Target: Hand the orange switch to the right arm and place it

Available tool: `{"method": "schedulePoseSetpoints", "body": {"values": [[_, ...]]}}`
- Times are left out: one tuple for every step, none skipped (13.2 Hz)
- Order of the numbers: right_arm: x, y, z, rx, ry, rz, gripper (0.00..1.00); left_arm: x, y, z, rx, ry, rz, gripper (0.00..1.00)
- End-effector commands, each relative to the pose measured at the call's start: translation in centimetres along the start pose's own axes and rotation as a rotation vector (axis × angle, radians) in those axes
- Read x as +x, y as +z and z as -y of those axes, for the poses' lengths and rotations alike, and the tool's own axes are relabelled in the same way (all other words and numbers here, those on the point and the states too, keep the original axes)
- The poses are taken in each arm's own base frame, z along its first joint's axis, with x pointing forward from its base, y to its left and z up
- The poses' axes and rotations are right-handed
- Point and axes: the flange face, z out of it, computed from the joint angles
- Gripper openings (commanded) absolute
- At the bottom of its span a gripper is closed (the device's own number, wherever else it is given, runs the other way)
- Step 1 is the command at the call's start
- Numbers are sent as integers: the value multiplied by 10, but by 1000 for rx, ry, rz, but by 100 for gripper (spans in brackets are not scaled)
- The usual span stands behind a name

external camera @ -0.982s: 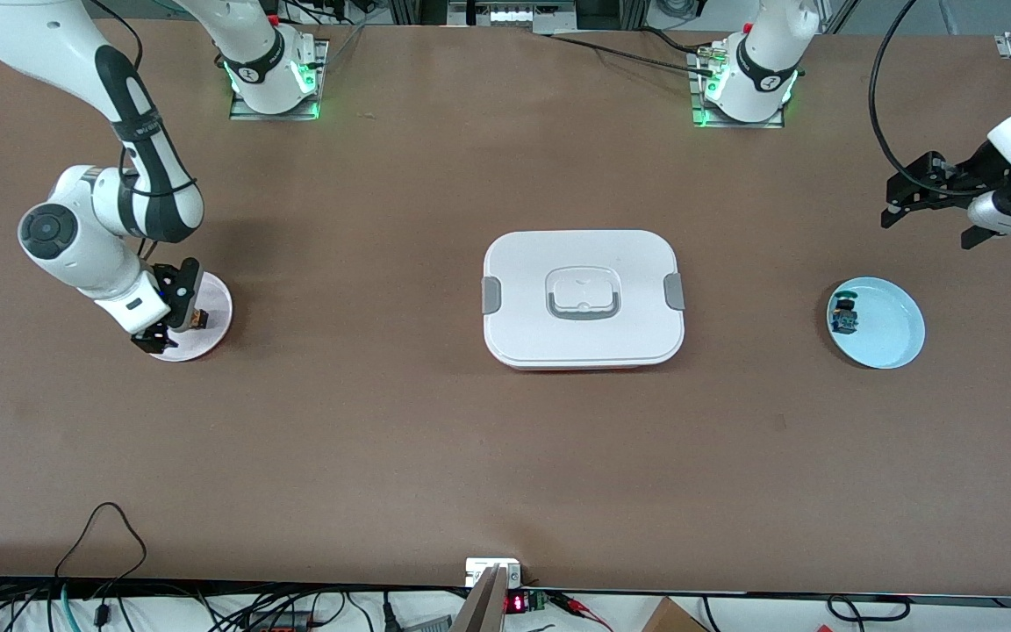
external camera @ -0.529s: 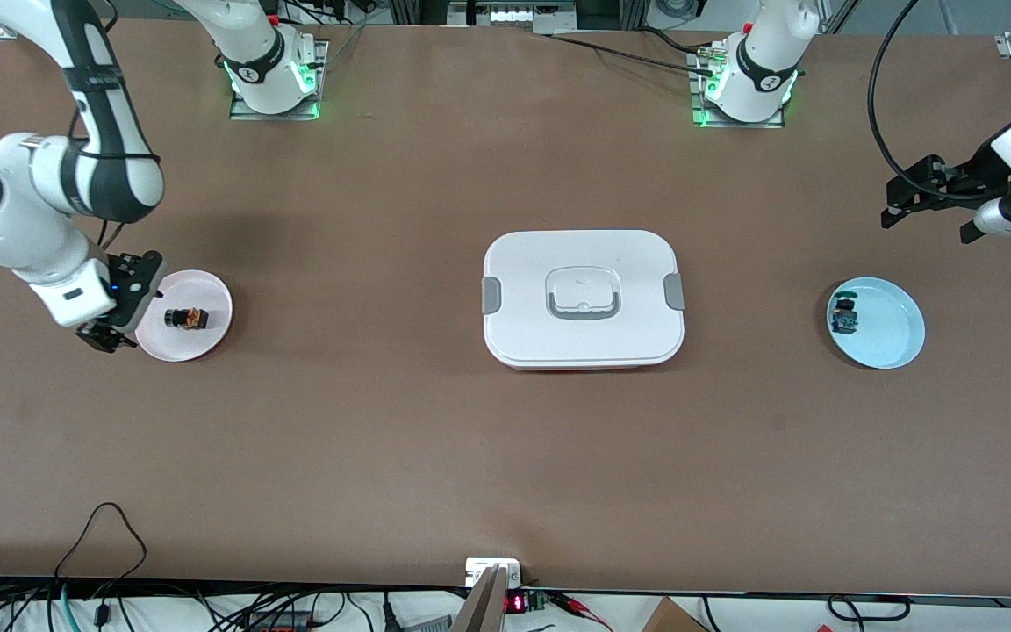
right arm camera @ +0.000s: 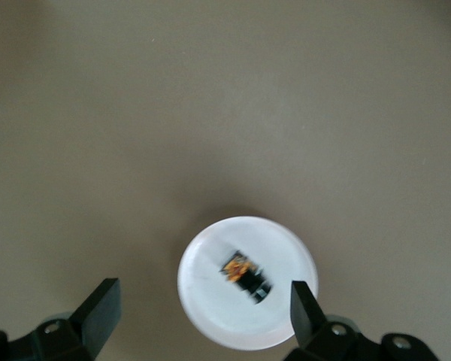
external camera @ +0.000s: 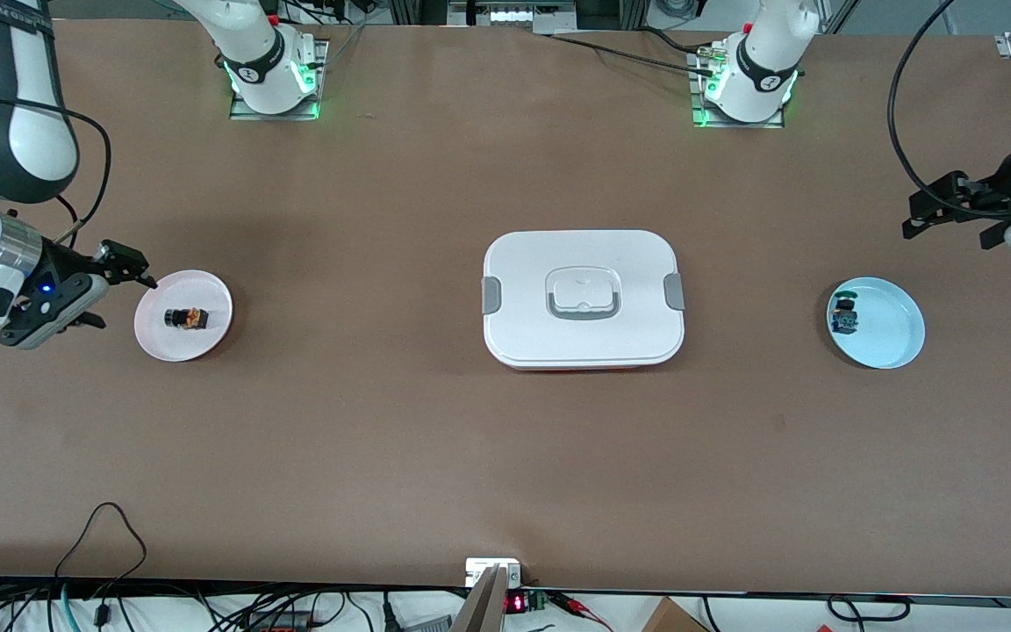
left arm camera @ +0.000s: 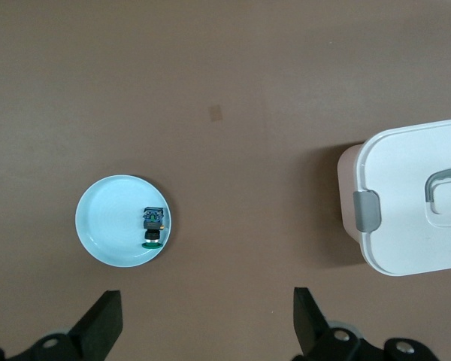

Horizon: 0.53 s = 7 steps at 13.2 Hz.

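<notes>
While I watch from the front, the orange switch lies on the white plate, just beside my right hand, fingers apart. My left hand waits well apart, also spread. Right wrist view: switch lies diagonally on the plate, between my fingers.

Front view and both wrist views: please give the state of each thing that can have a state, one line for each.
orange switch: lying free on the pink plate
blue switch: lying in the blue plate
white box: lid on
right end effector: open, empty, beside the pink plate
left end effector: open, empty, waiting
</notes>
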Motion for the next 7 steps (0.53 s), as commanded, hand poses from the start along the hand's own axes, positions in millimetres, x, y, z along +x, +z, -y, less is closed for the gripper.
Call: {"method": "schedulePoseSetpoints", "body": {"values": [[5, -24, 9, 56, 267, 45, 100, 3, -3, 1, 13, -3, 1, 100], [3, -32, 15, 77, 390, 96, 100, 7, 4, 0, 14, 1, 13, 100], [1, -37, 21, 77, 507, 151, 100, 8, 6, -2, 15, 9, 17, 100], [3, -47, 27, 75, 566, 174, 100, 9, 4, -4, 17, 13, 13, 100], [1, -56, 27, 54, 565, 183, 100, 10, -2, -7, 13, 16, -2, 100], [1, -63, 25, -47, 543, 209, 100, 11, -6, -8, 12, 16, -11, 100], [7, -75, 32, -173, 495, 222, 100, 11, -6, -9, 15, 13, -10, 100]]}}
